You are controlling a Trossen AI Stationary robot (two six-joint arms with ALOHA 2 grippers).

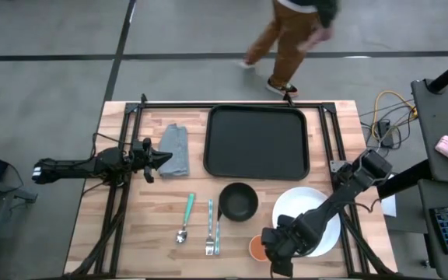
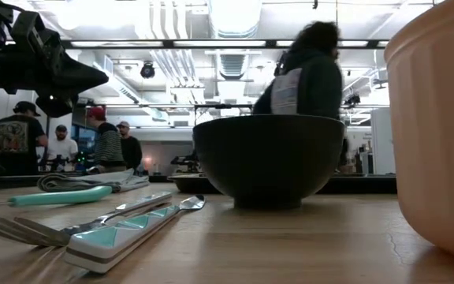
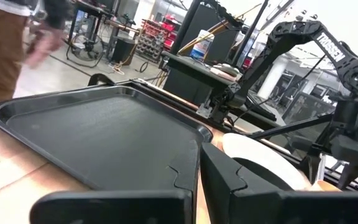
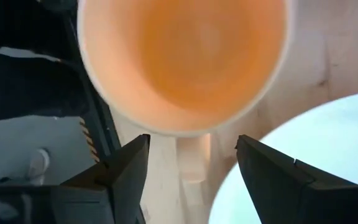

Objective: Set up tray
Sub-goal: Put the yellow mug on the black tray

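Note:
The black tray (image 1: 257, 142) lies flat at the far middle of the table and also shows in the left wrist view (image 3: 104, 137). An orange cup (image 1: 257, 247) stands near the front edge, next to the white plate (image 1: 309, 222). My right gripper (image 1: 274, 250) hangs open over the cup (image 4: 185, 56). Its fingers stand on either side of the cup's handle (image 4: 194, 158) without touching it. My left gripper (image 1: 160, 159) is shut and empty, raised above the grey cloth (image 1: 176, 150), which lies on the table left of the tray.
A black bowl (image 1: 239, 201) stands between the tray and the cup. A teal-handled spoon (image 1: 187, 216), a fork (image 1: 209, 227) and a knife (image 1: 217, 229) lie left of the bowl. A person (image 1: 294, 35) walks past beyond the far edge.

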